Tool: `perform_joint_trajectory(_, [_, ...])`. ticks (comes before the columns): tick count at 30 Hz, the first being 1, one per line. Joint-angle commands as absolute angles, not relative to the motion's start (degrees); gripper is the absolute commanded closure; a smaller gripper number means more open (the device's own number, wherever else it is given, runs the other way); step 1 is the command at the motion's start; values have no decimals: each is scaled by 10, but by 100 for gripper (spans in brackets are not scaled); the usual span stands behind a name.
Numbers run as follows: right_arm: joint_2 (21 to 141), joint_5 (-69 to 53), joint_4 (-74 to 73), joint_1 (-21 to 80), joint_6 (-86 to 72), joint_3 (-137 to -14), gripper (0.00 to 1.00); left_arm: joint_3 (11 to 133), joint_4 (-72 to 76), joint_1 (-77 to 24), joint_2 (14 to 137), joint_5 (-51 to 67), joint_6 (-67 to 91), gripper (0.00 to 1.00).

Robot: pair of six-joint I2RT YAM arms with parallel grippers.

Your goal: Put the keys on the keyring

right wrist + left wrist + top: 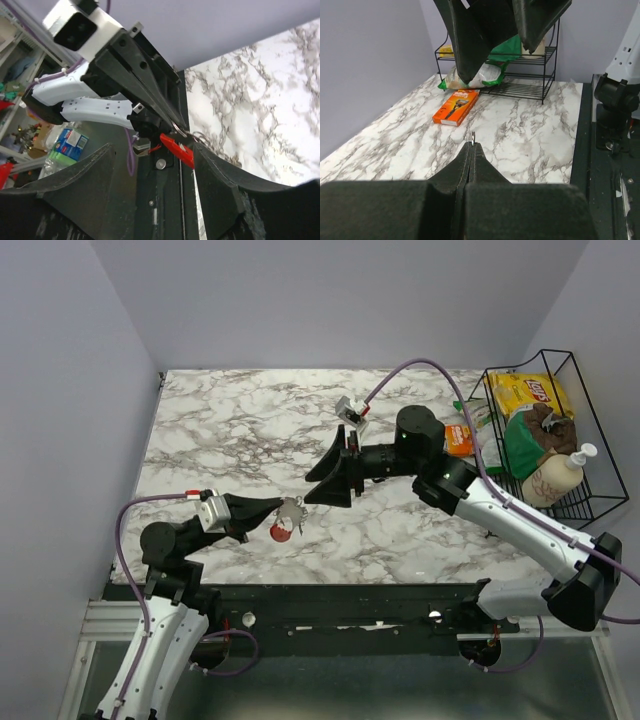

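My left gripper (283,508) is shut on the keyring (473,136), a thin metal loop sticking out of its tips. It holds the ring above the table's near left part. A red-headed key (282,531) hangs from the ring, and it also shows in the right wrist view (177,149) just below the ring (183,131). My right gripper (312,490) is open wide and empty. It points at the left gripper's tips from a short way to the right, and the red key lies just in front of its spread fingers (220,175). No green or yellow key shows.
An orange flat packet (458,438) lies at the back right, also in the left wrist view (456,106). A black wire rack (600,475) at the right edge holds bags and a pump bottle (555,478). Grey walls stand at the back and sides.
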State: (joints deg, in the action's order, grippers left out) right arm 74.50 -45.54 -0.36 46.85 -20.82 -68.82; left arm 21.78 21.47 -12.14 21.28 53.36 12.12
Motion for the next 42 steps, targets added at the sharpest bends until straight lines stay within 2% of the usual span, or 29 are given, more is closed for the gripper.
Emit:
perform_joint_trajectory(1, [751, -475, 69, 489, -178, -679, 29, 200, 356, -124, 221, 545, 211, 100])
perform_joint_trajectory(9, [774, -461, 70, 499, -171, -693, 36, 191, 437, -124, 227, 561, 256, 100])
perform_joint_trajectory(13, [778, -458, 71, 502, -174, -699, 45, 190, 453, -124, 232, 565, 268, 100])
perform_joint_trajectory(24, [787, -468, 71, 517, -177, -709, 45, 187, 489, -124, 245, 562, 289, 100])
perform_joint_trajectory(34, [798, -474, 61, 529, -173, -719, 50, 186, 498, -124, 252, 562, 296, 100])
perform_joint_trajectory(36, [800, -473, 61, 531, -174, -722, 53, 186, 499, -124, 255, 566, 298, 100])
perform_joint_trajectory(38, [801, -471, 58, 531, -174, -724, 60, 186, 502, -124, 254, 565, 298, 100])
perform_joint_trajectory(40, [803, -469, 55, 532, -172, -728, 77, 185, 504, -124, 252, 559, 297, 100])
perform_joint_trajectory(42, [804, -468, 40, 533, -164, -733, 85, 186, 499, -124, 250, 556, 295, 100])
